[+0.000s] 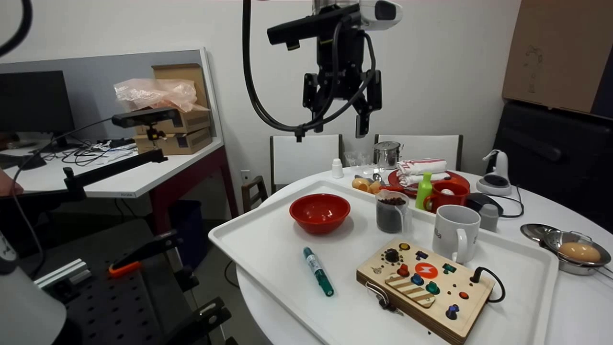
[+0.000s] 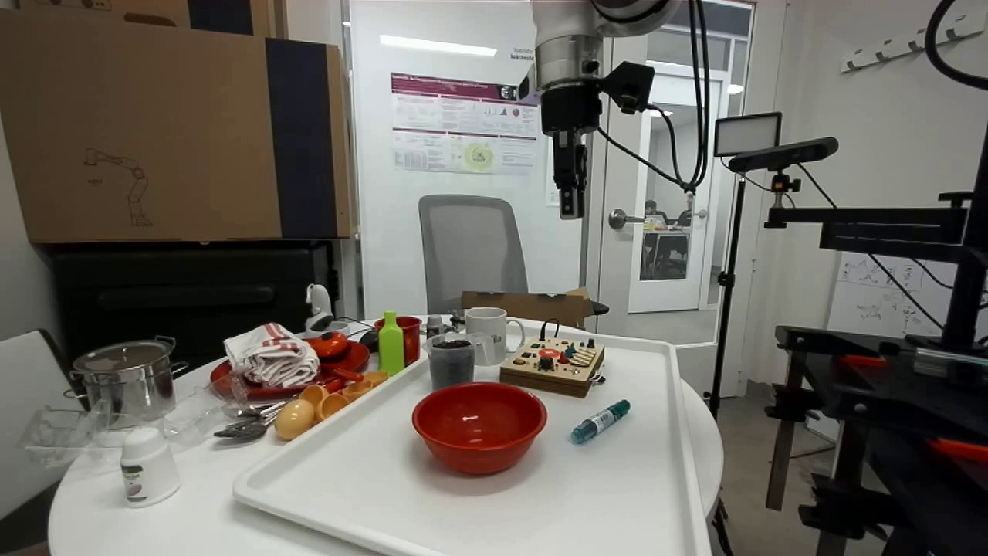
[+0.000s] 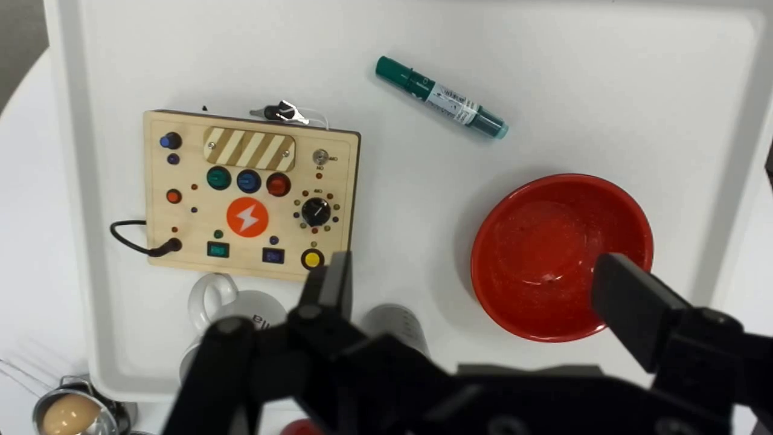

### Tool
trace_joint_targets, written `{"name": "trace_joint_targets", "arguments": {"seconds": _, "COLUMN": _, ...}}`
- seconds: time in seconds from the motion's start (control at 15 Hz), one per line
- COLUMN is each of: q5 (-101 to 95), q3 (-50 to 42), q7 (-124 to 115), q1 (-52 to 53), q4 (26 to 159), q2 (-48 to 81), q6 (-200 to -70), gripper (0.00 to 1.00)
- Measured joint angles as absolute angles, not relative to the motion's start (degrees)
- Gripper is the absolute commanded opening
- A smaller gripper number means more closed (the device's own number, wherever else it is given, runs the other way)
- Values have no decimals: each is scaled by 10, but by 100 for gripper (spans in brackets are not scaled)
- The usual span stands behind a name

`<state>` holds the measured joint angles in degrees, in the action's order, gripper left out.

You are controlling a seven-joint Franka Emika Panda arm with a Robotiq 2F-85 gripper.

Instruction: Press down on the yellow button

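Our end effector (image 1: 340, 127) hangs high above the table (image 1: 584, 306) in an exterior view, its fingers (image 1: 362, 125) spread apart; we see the yellow button (image 1: 404, 247) at the far corner of the wooden board (image 1: 443, 299). In an exterior view, we find the red bowl (image 2: 478, 436) near, left of the green marker (image 2: 600, 422). In the wrist view, the yellow button sits left of the red bowl.

Both exterior views look down from roughly opposite ends across the white rectangular tray (image 2: 602, 494); the wrist view faces steeply down, nearly filled by it.
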<state>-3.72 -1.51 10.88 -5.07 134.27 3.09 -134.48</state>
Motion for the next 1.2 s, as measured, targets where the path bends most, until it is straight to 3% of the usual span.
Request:
{"name": "trace_joint_targets", "arguments": {"seconds": 0.8, "q5": -9, "q3": -43, "q7": 225, "q1": -88, "q4": 1265, "q2": 125, "q6": -1378, "gripper": 100}}
{"name": "trace_joint_targets", "arguments": {"seconds": 0.87, "q5": -9, "q3": -43, "q7": 244, "q1": -95, "q4": 1249, "q2": 142, "q6": -1378, "gripper": 78}}
{"name": "trace_joint_targets", "arguments": {"seconds": 1.2, "q5": -9, "q3": -39, "q7": 297, "q1": -117, "q4": 1185, "q2": 212, "q6": -1375, "gripper": 44}}
